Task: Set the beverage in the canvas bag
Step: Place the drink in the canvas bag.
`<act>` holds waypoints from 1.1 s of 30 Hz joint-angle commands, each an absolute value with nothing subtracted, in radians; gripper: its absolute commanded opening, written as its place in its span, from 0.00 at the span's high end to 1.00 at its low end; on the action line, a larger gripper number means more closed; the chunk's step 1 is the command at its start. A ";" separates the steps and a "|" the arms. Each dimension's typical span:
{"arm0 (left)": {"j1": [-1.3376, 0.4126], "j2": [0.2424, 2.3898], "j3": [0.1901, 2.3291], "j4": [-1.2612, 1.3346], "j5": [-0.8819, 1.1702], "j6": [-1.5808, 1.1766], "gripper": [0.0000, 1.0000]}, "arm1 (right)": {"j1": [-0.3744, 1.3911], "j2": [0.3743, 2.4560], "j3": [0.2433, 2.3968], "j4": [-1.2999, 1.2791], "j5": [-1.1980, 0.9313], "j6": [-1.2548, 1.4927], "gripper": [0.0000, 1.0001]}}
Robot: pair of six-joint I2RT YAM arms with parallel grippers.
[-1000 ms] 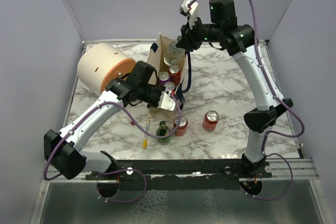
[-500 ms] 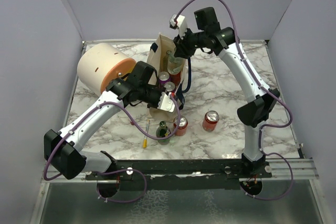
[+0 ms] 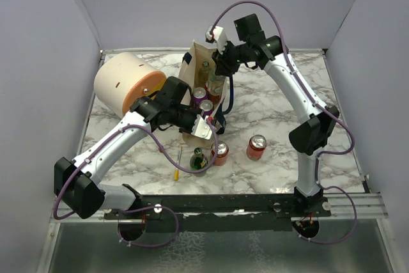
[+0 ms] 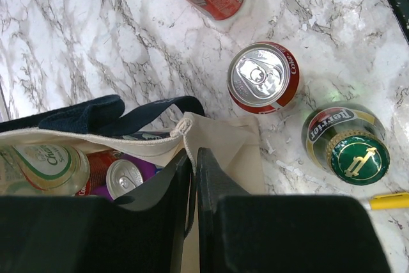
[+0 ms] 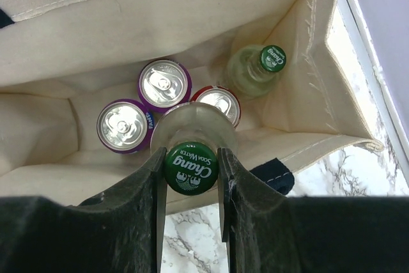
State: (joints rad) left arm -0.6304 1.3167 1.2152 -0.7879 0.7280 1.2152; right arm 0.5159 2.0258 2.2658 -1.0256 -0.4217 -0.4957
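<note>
The cream canvas bag [image 3: 193, 62] stands upright mid-table with navy handles. My right gripper [image 3: 222, 68] is above its mouth, shut on the green cap of a clear Chang soda water bottle [image 5: 195, 123] that hangs inside the bag's opening [image 5: 160, 17]. Two purple cans [image 5: 165, 84], a red can [image 5: 220, 101] and another Chang bottle [image 5: 259, 68] stand inside the bag. My left gripper [image 3: 204, 126] is shut on the bag's near rim [image 4: 217, 135], with the cloth edge pinched between its jaws [image 4: 193, 161].
A cream-and-orange drum [image 3: 124, 81] lies left of the bag. Two red cans [image 3: 256, 146] [image 3: 220, 152], a green Perrier bottle [image 3: 200, 160] and a yellow pen-like thing [image 3: 176, 172] sit on the marble near the bag's front. Grey walls enclose the table.
My right arm has swung left and down, carrying the bottle from above the bag's far side into its mouth. The left arm has held still on the rim.
</note>
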 commanded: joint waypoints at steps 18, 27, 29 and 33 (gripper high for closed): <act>-0.632 1.334 1.220 -0.821 0.693 1.201 0.88 | 0.492 1.985 2.364 -0.987 -0.572 -0.470 0.99; -0.631 1.337 1.222 -0.818 0.689 1.197 0.88 | 0.489 1.988 2.323 -1.014 -0.566 -0.505 0.99; -0.631 1.335 1.221 -0.816 0.687 1.195 0.88 | 0.488 1.994 2.323 -1.018 -0.564 -0.511 0.99; -0.628 1.332 1.217 -0.815 0.682 1.196 0.88 | 0.486 2.000 2.304 -1.025 -0.556 -0.526 0.99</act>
